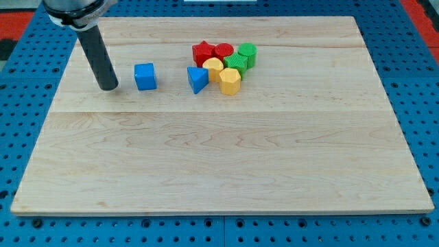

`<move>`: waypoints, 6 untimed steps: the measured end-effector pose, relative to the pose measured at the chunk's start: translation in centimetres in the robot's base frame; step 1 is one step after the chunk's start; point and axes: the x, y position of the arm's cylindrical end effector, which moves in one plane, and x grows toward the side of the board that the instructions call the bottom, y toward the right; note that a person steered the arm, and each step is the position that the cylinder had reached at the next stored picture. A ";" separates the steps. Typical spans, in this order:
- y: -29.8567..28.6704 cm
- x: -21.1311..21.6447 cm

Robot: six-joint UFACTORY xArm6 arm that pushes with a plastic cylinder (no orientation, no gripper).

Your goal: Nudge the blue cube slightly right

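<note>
The blue cube (145, 76) sits on the wooden board (219, 151) in the upper left part of the view. My tip (108, 88) rests on the board just left of the cube, with a small gap between them. The dark rod rises from the tip toward the view's top left.
A blue triangular block (197, 79) lies right of the cube. Beyond it is a tight cluster: a red star block (202, 52), a red cylinder (223, 51), a yellow block (213, 67), a yellow hexagonal block (230, 81), a green block (235, 63) and a green cylinder (247, 53).
</note>
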 end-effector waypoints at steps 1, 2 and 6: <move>0.0 0.1; 0.4 1.7; 1.1 -0.3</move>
